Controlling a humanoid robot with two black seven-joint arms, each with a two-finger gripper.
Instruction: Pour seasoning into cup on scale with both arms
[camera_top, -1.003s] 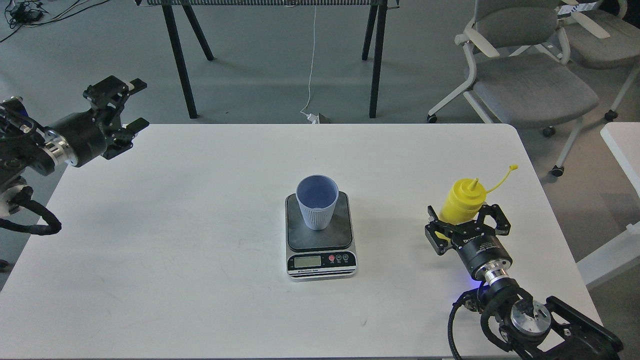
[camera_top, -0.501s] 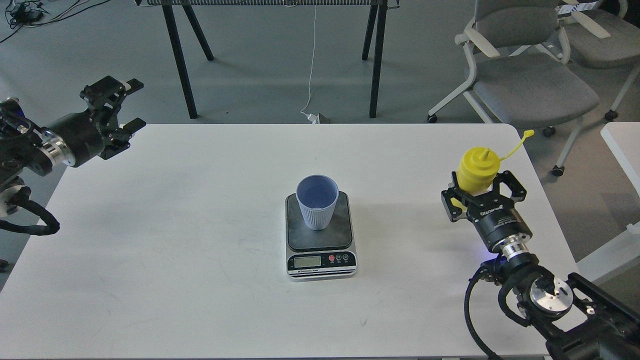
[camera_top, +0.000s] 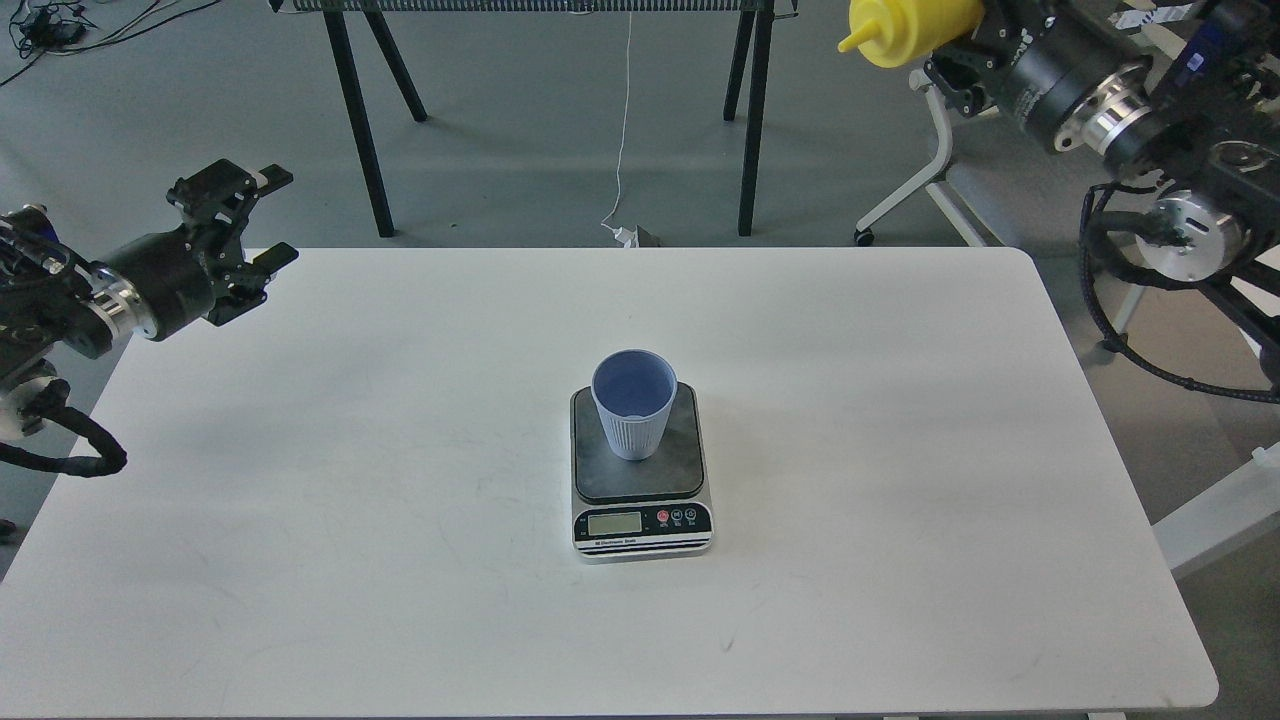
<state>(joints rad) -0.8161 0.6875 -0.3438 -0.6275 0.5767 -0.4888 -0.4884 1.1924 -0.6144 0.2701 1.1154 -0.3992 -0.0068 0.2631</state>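
Head view: bottle lifted, pour not yet begun.
My left gripper (camera_top: 262, 217) hangs released past the table's (camera_top: 400, 560) left corner; cup (camera_top: 633, 403) sits on scale (camera_top: 640, 485); right gripper (camera_top: 965, 45) grasps bottle (camera_top: 905, 25) high, tipped leftward. Next I'd bring its nozzle over the cup.

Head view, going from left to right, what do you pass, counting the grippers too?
Left gripper, open over the table's left edge → cup standing on the scale → yellow seasoning bottle, tipped sideways → right gripper, shut on the bottle.
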